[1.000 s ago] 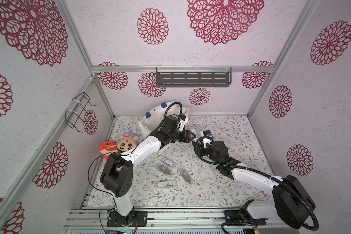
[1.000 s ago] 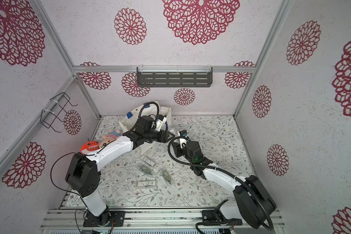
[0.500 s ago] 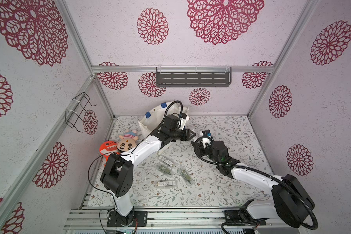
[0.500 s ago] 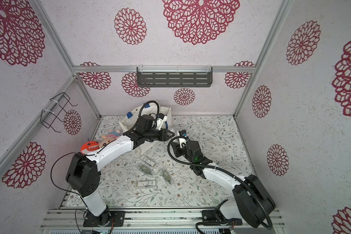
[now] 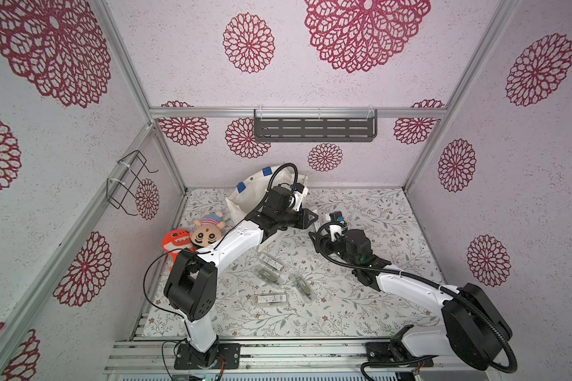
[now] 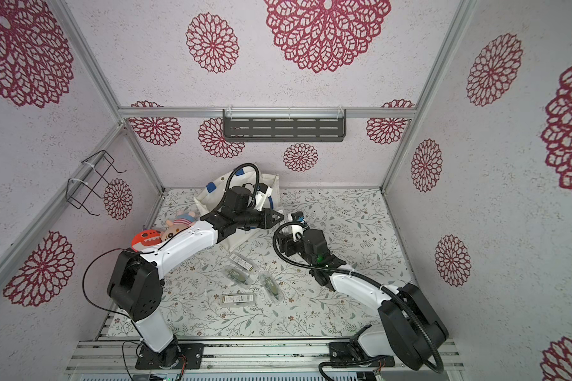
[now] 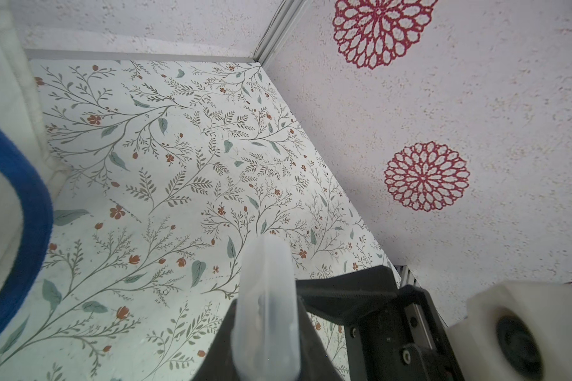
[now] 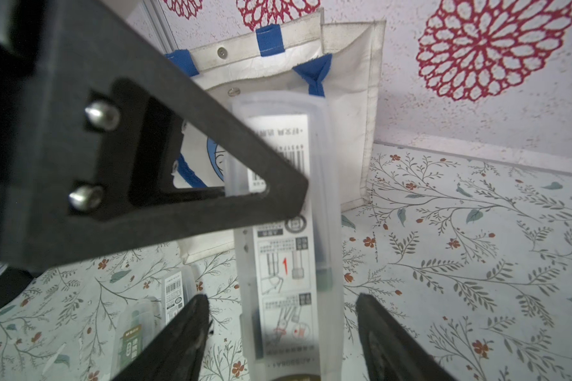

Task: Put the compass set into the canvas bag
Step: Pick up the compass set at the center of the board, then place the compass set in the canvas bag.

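My left tool (image 8: 278,194) is clamped across a compass set (image 8: 288,264). In the right wrist view its black, matte, triangular finger crosses the upper half of the case. The left wrist view shows the same case (image 7: 265,297) standing up between the two black fingers, off the bench (image 5: 360,313).

My right tool (image 8: 283,303) is spread wide. Its two dark fingertips (image 8: 195,330) flank the lower end of the case with a gap on each side, so only the left tool is gripping it.

The compass set is a long, flat box of frosted, translucent plastic with rounded corners. It carries a white paper label with a barcode, small line drawings and a red mark.

The canvas bag (image 8: 354,132) sits just behind the held case at the back of the bench. It is cream cloth with stitched edges, blue strap tabs and small metal snaps, and part of a blue print shows on its side. In both top views the left arm reaches over the bag (image 5: 248,198), and the tool tips (image 5: 312,217) are just past its near corner.

Four more cases (image 5: 270,262) of the same kind lie flat on the leafy-patterned bench between the arms. Two plush toys (image 5: 208,229) rest by the left wall.
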`<state>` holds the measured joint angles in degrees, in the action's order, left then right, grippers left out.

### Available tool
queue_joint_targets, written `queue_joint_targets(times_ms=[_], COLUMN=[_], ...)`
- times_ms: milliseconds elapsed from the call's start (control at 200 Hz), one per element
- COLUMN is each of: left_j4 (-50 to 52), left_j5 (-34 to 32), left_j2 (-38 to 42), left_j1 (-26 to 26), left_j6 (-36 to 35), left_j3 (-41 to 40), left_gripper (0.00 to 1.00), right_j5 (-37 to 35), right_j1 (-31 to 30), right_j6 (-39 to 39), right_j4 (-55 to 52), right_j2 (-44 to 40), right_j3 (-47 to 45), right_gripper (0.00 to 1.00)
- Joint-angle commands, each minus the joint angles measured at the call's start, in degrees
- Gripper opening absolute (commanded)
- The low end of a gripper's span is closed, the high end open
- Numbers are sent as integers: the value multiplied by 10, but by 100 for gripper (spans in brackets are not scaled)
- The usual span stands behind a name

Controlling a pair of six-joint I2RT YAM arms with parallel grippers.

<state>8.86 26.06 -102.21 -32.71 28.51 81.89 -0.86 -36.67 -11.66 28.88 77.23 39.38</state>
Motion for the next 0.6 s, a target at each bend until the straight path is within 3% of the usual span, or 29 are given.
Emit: queue_joint_targets(times_ms=[0, 380, 595], left_j4=[1, 118, 152], left_j5=[-13, -55, -63], left_j2=[30, 63, 28], left_j1=[24, 122, 187], left_j6=[-19, -98, -128], left_j3=[34, 131, 184], left_gripper=[23, 22, 22], right_j5=[-13, 3, 18], right_j1=[2, 1, 1], right_j6=[1, 0, -1], right_j4=[18, 7, -9], right_j2=[-22, -38, -26], right_j3=[-12, -39, -26], right_gripper=[75, 75, 74])
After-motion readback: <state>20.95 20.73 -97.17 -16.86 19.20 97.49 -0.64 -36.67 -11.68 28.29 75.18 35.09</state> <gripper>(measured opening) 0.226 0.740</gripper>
